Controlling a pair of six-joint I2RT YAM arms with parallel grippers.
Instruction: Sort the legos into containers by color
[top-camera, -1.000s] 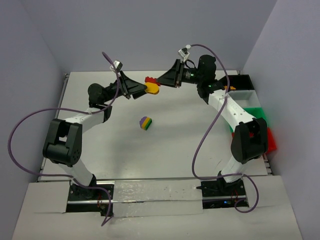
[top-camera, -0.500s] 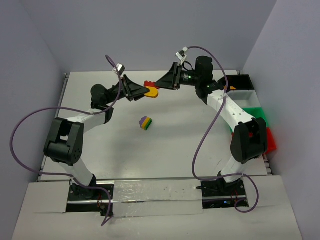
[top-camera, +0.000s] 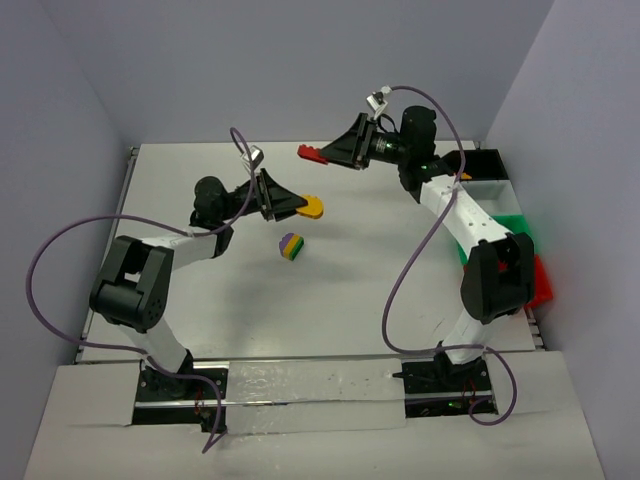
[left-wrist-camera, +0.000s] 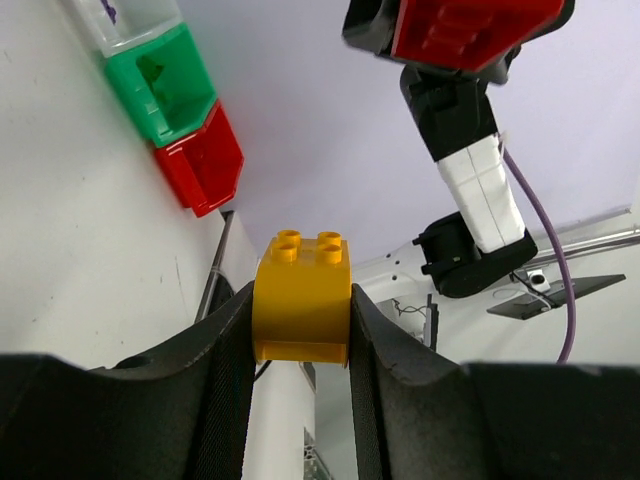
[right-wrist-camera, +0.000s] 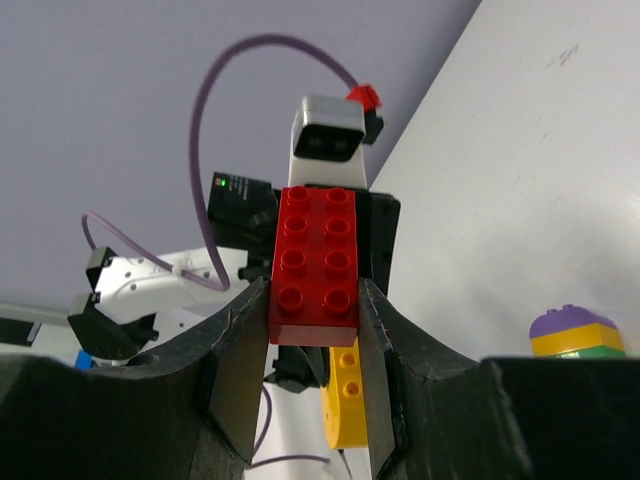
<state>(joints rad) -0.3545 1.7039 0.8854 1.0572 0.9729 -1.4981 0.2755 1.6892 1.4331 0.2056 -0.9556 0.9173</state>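
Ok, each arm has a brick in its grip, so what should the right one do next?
Probably swing the right gripper back toward the red bin at the near end of the row and release there. It is shut on the red 2x4 brick, well apart from the yellow brick held in the left gripper, so nothing seems to block the move.

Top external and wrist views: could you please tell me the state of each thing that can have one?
left pincer, shut on yellow brick
right pincer, shut on red brick
yellow brick, gripped, in the air
red brick, gripped, in the air
stacked block, lying loose, apart from both pincers
green bin, open-topped
red bin, open-topped
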